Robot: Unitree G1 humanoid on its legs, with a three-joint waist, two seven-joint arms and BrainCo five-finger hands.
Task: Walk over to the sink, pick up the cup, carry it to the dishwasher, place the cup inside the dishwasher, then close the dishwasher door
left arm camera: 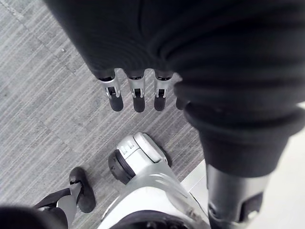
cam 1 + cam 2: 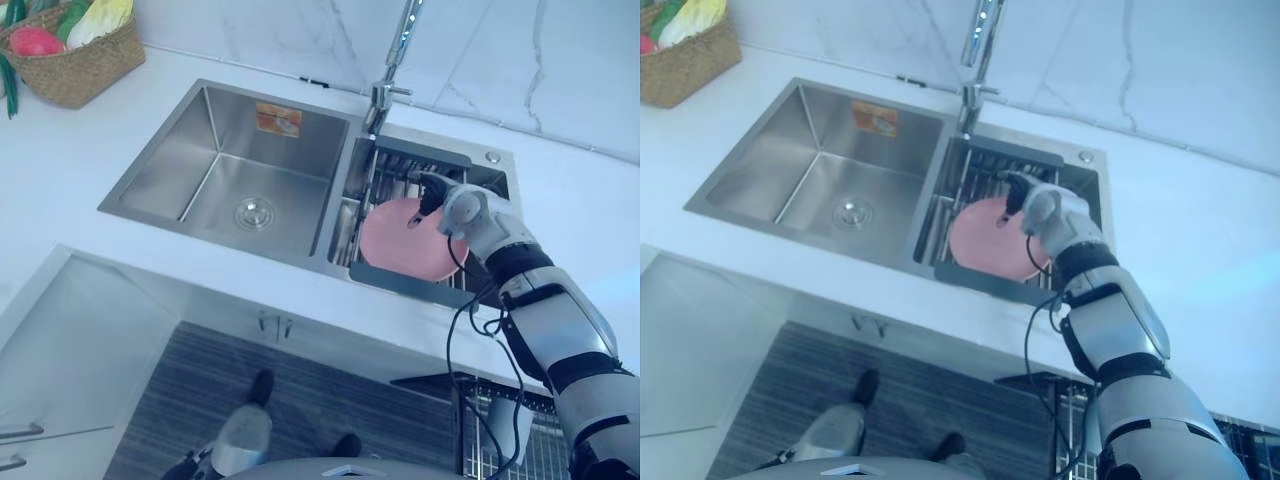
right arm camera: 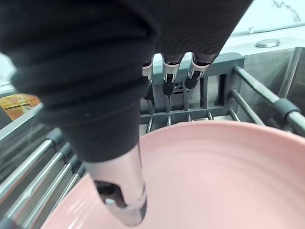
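The left hand (image 1: 136,93) is held low over the floor (image 1: 43,109), its fingers relaxed and empty. In the sink (image 2: 165,165) two basins are counted; in the right one a single pink plate (image 2: 400,245), not a cup, is laid flat on the rack (image 3: 259,89). Directly above it the right hand (image 2: 466,210) is held, fingers stretched out, nothing gripped

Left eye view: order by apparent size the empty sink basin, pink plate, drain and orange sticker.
1. sink basin
2. pink plate
3. drain and orange sticker: these look about alike, so they are not ranked.
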